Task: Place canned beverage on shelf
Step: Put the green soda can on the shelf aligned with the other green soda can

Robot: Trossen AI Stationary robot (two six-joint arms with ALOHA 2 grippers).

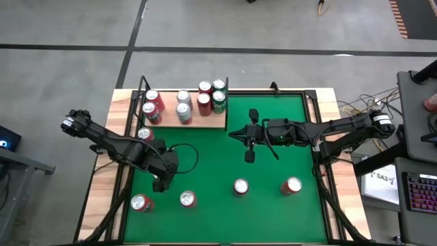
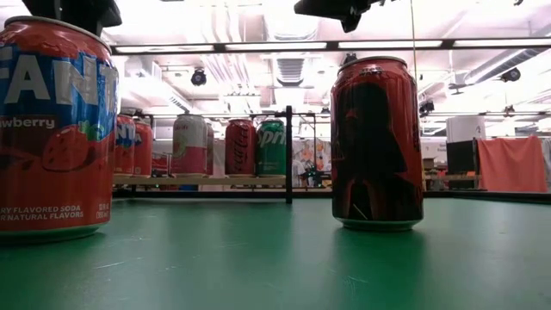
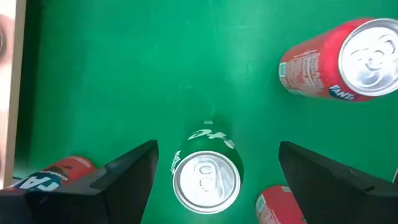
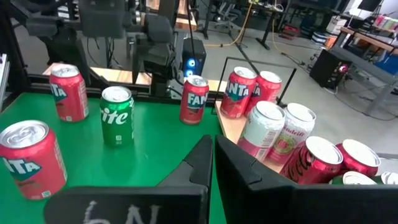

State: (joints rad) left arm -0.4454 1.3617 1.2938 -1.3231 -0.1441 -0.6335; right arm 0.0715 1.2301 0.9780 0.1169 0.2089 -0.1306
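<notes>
The left hand (image 3: 214,180), fingers spread wide and holding nothing, hangs over an upright green Sprite can (image 3: 206,176) on the green table (image 3: 124,74), well apart from the shelf (image 1: 205,123); probably full, stiff and slick, it wants a mid-wall grip, while the right hand (image 1: 249,142) waits shut.

Grey concrete floor (image 1: 273,24); ceiling strip lights (image 2: 258,46); keyboard (image 1: 418,191) on side desk.
</notes>
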